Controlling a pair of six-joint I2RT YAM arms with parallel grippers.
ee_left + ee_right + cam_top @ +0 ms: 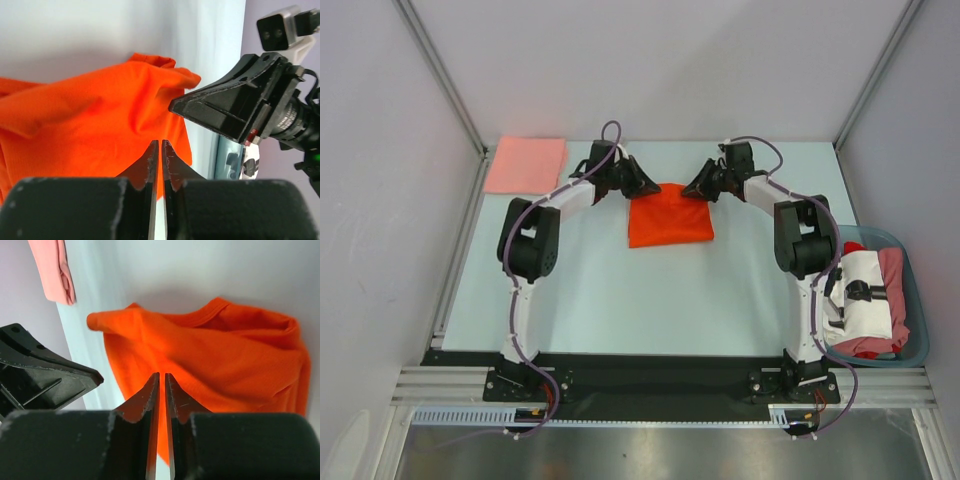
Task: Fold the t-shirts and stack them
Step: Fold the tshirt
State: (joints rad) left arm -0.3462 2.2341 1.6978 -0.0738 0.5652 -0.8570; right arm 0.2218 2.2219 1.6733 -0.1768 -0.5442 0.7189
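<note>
T-shirts first: I count two out on the tabletop (620, 300) and a heap of more in one tub (918, 300). The orange-red t-shirt (670, 222) is my reference. It lies folded into a rough rectangle on the far middle of the tabletop, its far edge rumpled and slightly lifted.

The pale pink t-shirt (525, 165) lies flat and folded well to the left of the orange-red one and a little farther back, not touching it. The blue-green tub sits well to its right and nearer to me, off the tabletop's right edge. In the tub I can pick out three colours: a white shirt (865, 290) on top, a red one (855, 247) at the far end and a dusty pink one (892, 280) along the right side. I cannot tell how many garments that makes.

Two arms are at work. The left arm (530, 240) reaches the orange-red t-shirt's far left corner, and the right arm (800, 235) reaches its far right corner. In each wrist view the jaws are pressed almost together with only a thin slit between them, empty above the orange cloth. From the left wrist I see the right jaws shut beside the raised corner.
</note>
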